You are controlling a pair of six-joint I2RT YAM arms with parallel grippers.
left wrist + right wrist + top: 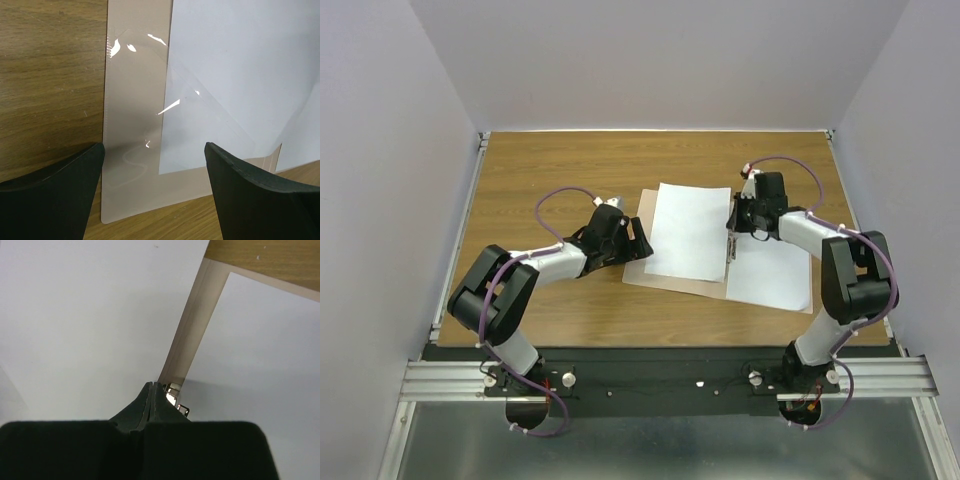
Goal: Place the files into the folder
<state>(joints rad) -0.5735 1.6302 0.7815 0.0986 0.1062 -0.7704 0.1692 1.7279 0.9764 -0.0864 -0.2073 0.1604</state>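
The folder (670, 286) is laid flat in the middle of the counter (550, 170), and the two files are seen on it: one sheet (688, 230) is placed over its left part and the other sheet (772, 270) just beside it to the right. The left tool (154, 147) is held wide open and empty at the folder's near left corner. The right tool (152, 386) is closed completely, with its tips just beside the metal clip (175, 401) between the sheets.
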